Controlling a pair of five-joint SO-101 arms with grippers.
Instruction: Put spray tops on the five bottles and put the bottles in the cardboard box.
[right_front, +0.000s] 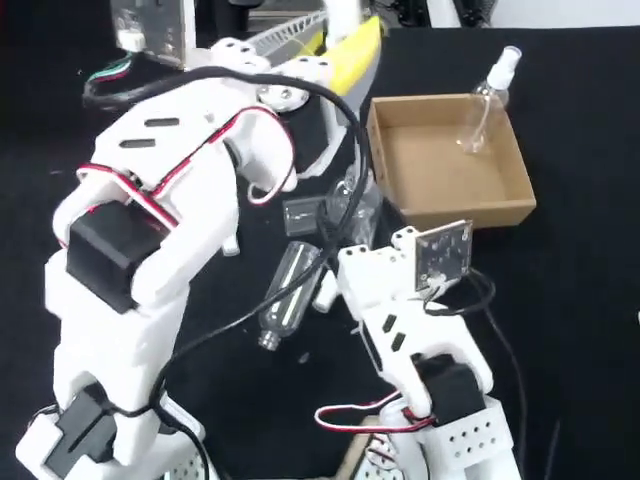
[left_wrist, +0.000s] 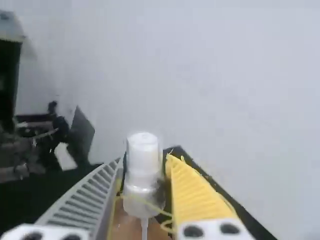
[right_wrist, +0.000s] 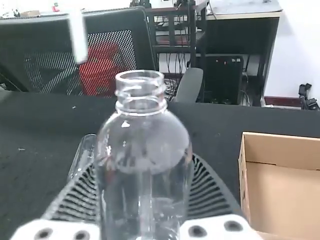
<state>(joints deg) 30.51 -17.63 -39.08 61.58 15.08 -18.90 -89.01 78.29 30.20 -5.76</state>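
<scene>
Currently the step in hand looks to be the fitting of a top on the open bottle (right_wrist: 142, 165). The right arm's fingers (right_wrist: 215, 192) are closed around its body from both sides, just beside the outer wall of the cardboard box (right_wrist: 250, 165). This bottle stands upright, its long axis vertical, and its bare neck points up with nothing on it. The left arm's fingers (left_wrist: 192, 195), one yellow and one grey, are narrow and pinch the spray top (left_wrist: 143, 170) by its collar. In the high view they are past a far corner of the box, raised over the counter (right_front: 580, 300) and well apart from the held bottle. The top seems to sit across the fingers, head up and thin tube down, so its axis is about parallel to the bottle.

To do this well, I would bring the top over the neck first, keep both axes in one line, let the tube enter the opening, then lower straight and turn or press until it seats. The right fingers should hold firm, because a clear bottle may slip or tilt under the push.

One finished bottle (right_front: 483, 110) stands inside the box at its other far corner, spray head up. A third bottle (right_front: 290, 290) lies on its side a little off the box's near corner, neck pointing away from the box
</scene>
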